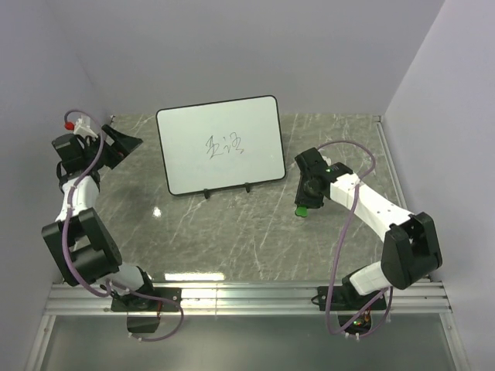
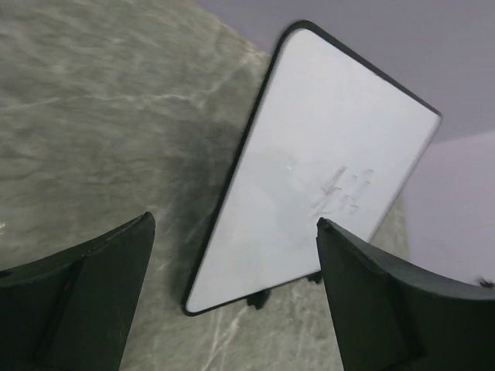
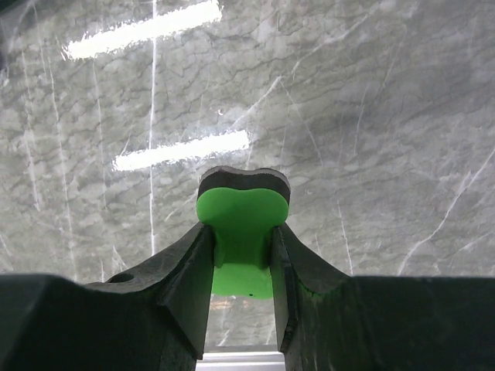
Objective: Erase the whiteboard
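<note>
The whiteboard (image 1: 220, 145) stands upright on two small black feet at the back middle of the table, with dark scribbles (image 1: 225, 144) near its centre. It also shows in the left wrist view (image 2: 317, 162), tilted, with faint scribbles. My right gripper (image 1: 303, 202) is to the right of the board and is shut on a green eraser (image 3: 243, 226) with a dark felt edge, held above the table. My left gripper (image 1: 128, 143) is open and empty, left of the board and pointing toward it.
The table is grey marble (image 1: 232, 239) with light reflections. Pale walls close in at the back and both sides. A metal rail (image 1: 247, 297) runs along the near edge by the arm bases.
</note>
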Action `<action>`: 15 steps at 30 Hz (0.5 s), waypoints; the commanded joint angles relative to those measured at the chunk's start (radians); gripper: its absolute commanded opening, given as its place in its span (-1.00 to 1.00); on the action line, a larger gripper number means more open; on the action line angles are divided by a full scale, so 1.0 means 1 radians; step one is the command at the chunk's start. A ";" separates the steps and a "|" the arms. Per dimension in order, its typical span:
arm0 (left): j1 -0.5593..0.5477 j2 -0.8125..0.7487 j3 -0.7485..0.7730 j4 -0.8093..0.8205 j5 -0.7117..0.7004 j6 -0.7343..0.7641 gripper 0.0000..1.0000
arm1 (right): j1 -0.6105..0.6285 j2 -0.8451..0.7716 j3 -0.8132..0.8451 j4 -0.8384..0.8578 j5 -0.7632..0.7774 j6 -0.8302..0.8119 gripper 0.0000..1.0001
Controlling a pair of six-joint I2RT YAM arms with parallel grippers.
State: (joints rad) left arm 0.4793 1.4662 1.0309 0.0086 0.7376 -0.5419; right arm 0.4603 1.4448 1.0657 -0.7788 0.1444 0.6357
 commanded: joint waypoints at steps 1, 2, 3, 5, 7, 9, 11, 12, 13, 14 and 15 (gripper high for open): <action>-0.001 0.016 -0.029 0.308 0.272 -0.122 0.88 | 0.001 -0.018 0.051 -0.016 -0.002 -0.018 -1.00; -0.001 0.048 -0.054 0.437 0.301 -0.157 0.87 | 0.003 -0.015 0.059 -0.020 -0.002 -0.019 -1.00; -0.001 0.066 -0.060 0.500 0.324 -0.212 0.87 | 0.003 -0.012 0.066 -0.022 -0.002 -0.019 -1.00; -0.001 0.136 -0.068 0.667 0.388 -0.269 0.85 | 0.001 0.005 0.094 -0.034 0.001 -0.019 -1.00; -0.008 0.195 -0.060 0.778 0.430 -0.367 0.81 | 0.003 0.025 0.120 -0.045 0.004 -0.018 -1.00; -0.022 0.284 -0.035 0.940 0.466 -0.467 0.79 | 0.003 0.031 0.132 -0.059 0.007 -0.013 -1.00; -0.037 0.365 0.001 1.020 0.477 -0.513 0.78 | 0.001 0.035 0.145 -0.068 0.011 -0.007 -1.00; -0.056 0.387 0.018 1.037 0.476 -0.523 0.76 | 0.003 0.035 0.148 -0.073 0.014 -0.004 -1.00; -0.067 0.428 0.058 1.033 0.476 -0.518 0.75 | 0.003 0.032 0.152 -0.082 0.017 0.004 -1.00; -0.077 0.446 0.081 1.021 0.476 -0.509 0.74 | 0.003 0.031 0.154 -0.085 0.017 0.007 -1.00; -0.099 0.465 0.105 0.961 0.474 -0.469 0.74 | 0.003 0.029 0.155 -0.091 0.018 0.012 -1.00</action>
State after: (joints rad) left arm 0.4271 1.9038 1.0420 0.8547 1.1503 -0.9867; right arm 0.4603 1.4784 1.1751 -0.8310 0.1394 0.6342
